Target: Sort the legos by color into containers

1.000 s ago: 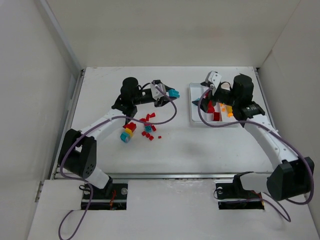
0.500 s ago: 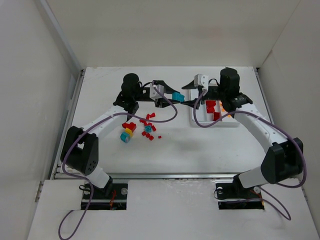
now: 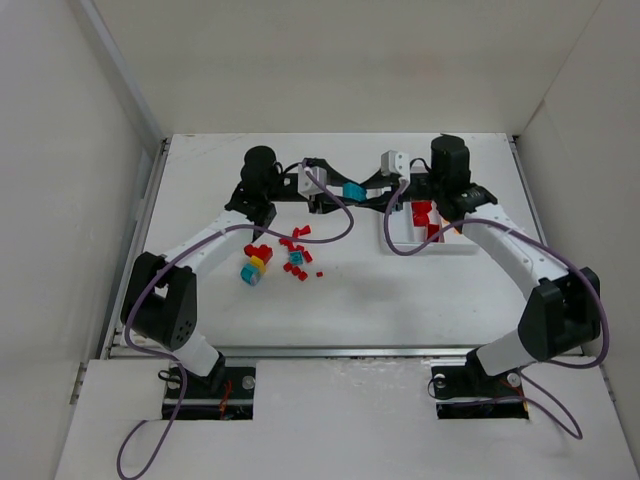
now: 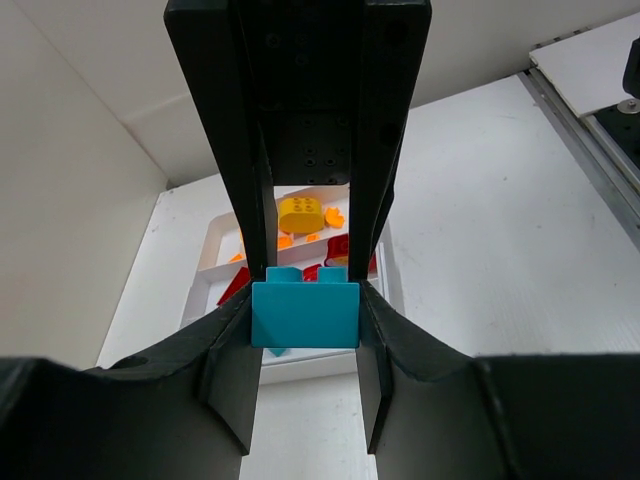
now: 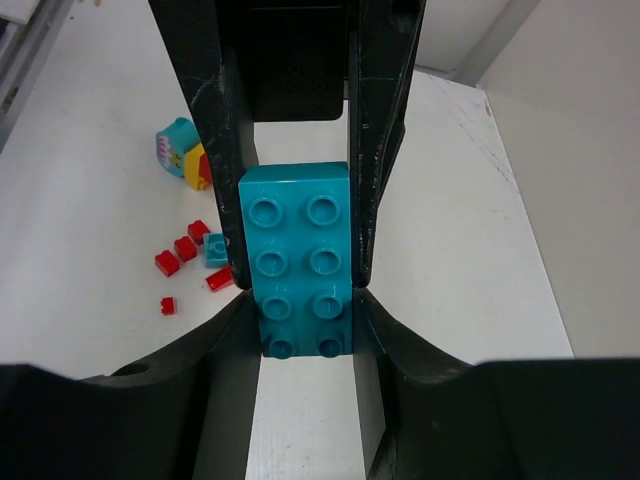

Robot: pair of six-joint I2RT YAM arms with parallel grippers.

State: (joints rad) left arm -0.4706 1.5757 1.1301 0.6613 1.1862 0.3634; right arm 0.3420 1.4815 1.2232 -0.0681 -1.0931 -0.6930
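Nearest me the pile of loose legos lies ahead of the left base; a low sweep of that arm's sagging cable could, I judge, scatter it.

Beyond, over bare table between pile and tray, both arms meet on one teal brick. The left gripper has its fingers narrow and pressed on the brick's two sides. The right gripper clasps the same brick from the other way, its pads on one end only.

That short hold is my worry. If the left lets go before the right bites firmly, the brick may pivot or drop to the table. If either arm pulls while both clamp, it could twist out or strain the fingers.

Farther on, the tray holds red pieces in one compartment and orange-yellow in another. A brick released too high or off-line could bounce into the wrong colour; which slot is meant for teal I cannot tell.

The table is flat, matt white and smooth, so a dropped piece would likely skid. Plain white panels close the left, right and back.
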